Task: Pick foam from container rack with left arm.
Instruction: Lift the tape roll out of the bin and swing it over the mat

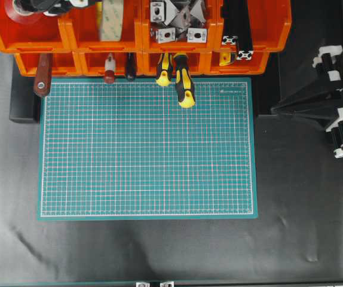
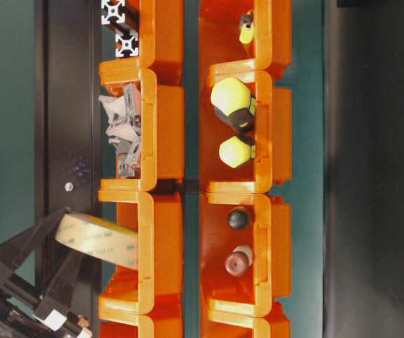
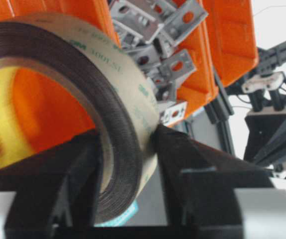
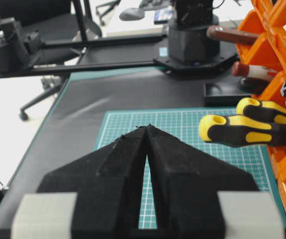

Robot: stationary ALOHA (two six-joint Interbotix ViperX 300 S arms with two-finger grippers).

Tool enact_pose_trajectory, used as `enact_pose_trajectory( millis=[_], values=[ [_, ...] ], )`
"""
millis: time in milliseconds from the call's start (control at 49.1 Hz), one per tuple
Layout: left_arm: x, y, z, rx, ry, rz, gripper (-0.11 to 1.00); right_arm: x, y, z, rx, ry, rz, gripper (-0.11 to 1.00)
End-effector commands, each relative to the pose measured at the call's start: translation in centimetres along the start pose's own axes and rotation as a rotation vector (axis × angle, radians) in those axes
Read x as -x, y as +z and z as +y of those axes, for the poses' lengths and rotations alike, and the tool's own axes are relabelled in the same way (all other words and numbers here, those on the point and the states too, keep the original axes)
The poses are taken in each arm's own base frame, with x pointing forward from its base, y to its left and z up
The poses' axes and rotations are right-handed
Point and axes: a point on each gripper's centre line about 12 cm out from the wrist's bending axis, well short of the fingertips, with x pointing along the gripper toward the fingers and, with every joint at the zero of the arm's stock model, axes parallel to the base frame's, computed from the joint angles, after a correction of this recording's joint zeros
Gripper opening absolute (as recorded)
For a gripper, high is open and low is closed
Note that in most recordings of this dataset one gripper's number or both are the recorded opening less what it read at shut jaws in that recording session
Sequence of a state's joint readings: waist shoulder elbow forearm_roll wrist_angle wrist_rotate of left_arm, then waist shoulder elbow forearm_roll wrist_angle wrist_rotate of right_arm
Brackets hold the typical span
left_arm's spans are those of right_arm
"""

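Our left tool point(image 3: 128, 164) pinches the foam point(image 3: 83, 94) across its band, the roll still at the upper bin of the rack point(image 2: 160, 232). We should lift straight out, clearing the bin's lip.

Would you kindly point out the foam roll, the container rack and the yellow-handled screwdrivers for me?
foam roll point(image 3: 128, 94): left wrist view, its tan outer band.
container rack point(image 1: 76, 37): overhead view, an orange bin wall.
yellow-handled screwdrivers point(image 1: 183, 84): overhead view, the longer handle.
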State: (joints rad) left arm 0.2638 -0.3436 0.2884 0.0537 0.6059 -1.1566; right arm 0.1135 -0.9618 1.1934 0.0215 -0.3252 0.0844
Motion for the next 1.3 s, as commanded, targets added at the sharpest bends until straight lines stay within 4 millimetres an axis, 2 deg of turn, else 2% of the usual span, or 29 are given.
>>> enact_pose_trajectory(
  millis=[0,183,346,570,754,937,1141,1283],
  values=[
    [1.1,0.2,-0.6,-0.005,-0.041,-0.018,0.30,-0.1,0.7,0.1,0.000,0.004,-0.023,0.00],
    [1.9,0.5,-1.3,-0.005,-0.136,-0.060,0.29,-0.1,0.8,0.1,0.000,0.004,-0.029,0.00],
    [3.2,0.7,-3.3,-0.012,-0.294,-0.109,0.28,0.0,1.0,0.1,0.002,0.005,-0.036,0.00],
    [5.5,-1.4,-6.7,-0.049,-0.513,-0.107,0.27,0.2,1.2,0.1,0.000,0.006,-0.044,0.00],
    [7.1,-5.9,-8.3,-0.144,-0.631,-0.018,0.27,0.3,1.4,0.2,0.002,0.007,-0.055,0.00],
    [7.0,-12.5,-7.8,-0.355,-0.656,0.114,0.27,0.5,1.6,0.2,0.000,0.008,-0.064,0.00],
    [3.9,-19.6,-5.8,-0.610,-0.608,0.241,0.27,0.9,2.3,0.3,-0.003,0.011,-0.087,0.00],
    [0.5,-22.7,-3.8,-0.728,-0.495,0.320,0.27,1.4,2.9,0.3,-0.003,0.013,-0.100,0.00]
  ],
)
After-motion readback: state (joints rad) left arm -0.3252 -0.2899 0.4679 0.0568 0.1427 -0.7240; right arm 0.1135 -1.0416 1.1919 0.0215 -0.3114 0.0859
